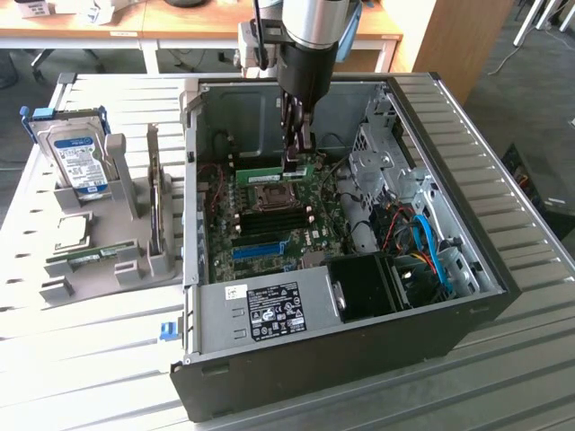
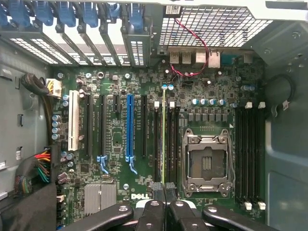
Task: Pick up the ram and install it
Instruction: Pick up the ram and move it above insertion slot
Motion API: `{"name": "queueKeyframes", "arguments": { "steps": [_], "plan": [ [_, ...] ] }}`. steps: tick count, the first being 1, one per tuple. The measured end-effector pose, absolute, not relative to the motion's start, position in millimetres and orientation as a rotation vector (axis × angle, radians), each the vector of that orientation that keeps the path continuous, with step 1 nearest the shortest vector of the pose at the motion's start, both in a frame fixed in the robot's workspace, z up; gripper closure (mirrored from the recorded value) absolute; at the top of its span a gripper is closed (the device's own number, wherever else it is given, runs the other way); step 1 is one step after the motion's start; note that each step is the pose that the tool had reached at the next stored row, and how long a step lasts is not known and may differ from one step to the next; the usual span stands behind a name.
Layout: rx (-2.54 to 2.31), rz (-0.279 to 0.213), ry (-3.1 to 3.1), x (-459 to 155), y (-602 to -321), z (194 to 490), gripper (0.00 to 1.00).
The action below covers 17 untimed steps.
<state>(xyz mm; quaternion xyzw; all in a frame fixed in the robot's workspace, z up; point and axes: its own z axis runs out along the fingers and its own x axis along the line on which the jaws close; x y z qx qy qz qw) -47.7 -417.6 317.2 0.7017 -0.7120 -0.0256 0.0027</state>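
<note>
Slatted, seemingly metal table [image 1: 490, 135] bears 1 computer case [image 1: 314, 377], 1 tray [image 1: 112, 238].

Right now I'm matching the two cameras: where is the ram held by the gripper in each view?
Exterior view: the ram lies crosswise in the shut gripper, just behind the socket.
Wrist view: the ram shows edge-on as a thin green line running out from the gripper, among the black slots beside the socket.
Shared landmark: the socket, next to the ram in both.

The ram [image 2: 163, 134], a slim green stick, stands on edge among the memory slots [image 2: 172, 144] beside the processor socket [image 2: 206, 161].
</note>
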Motion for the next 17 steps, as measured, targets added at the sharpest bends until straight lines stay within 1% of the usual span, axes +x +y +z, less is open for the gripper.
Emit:
{"name": "queueKeyframes", "arguments": {
  "steps": [17],
  "plan": [
    [2.201, -0.080, -2.233, -42.2, -417.6, 317.3, 0.89]
  ]
}}
